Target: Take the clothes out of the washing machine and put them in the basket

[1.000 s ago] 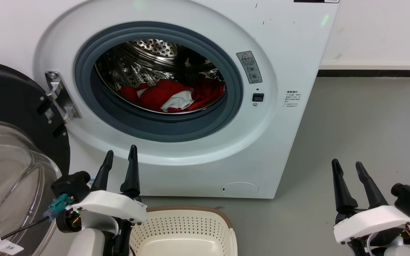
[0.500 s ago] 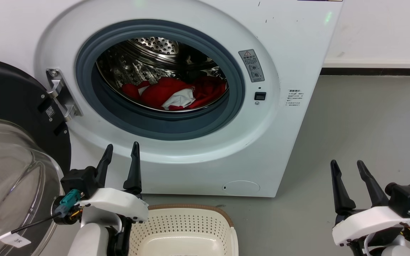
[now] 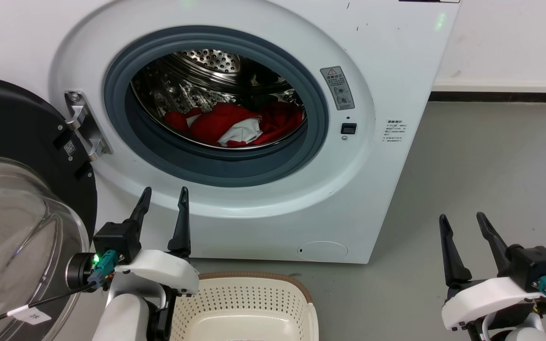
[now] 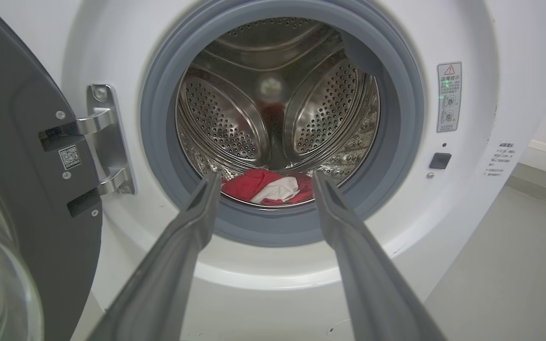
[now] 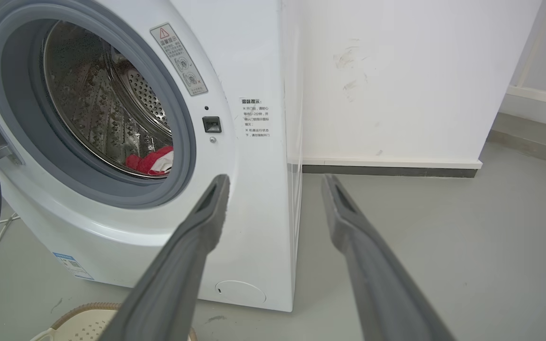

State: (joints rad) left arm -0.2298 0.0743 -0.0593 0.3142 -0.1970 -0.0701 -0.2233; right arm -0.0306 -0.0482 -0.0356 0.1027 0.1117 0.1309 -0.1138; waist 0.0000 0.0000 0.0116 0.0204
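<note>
The bright red, white-panelled fabric clothes lie low inside the large white front-loading washing machine, straight ahead of the left gripper (jaws spread, empty). The right gripper, jaws likewise parted, sits off the machine's corner.

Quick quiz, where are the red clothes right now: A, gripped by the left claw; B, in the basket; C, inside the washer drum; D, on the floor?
C: the clothes lie inside the washing machine, the left claw is open and empty, and the basket shows no fabric.
</note>
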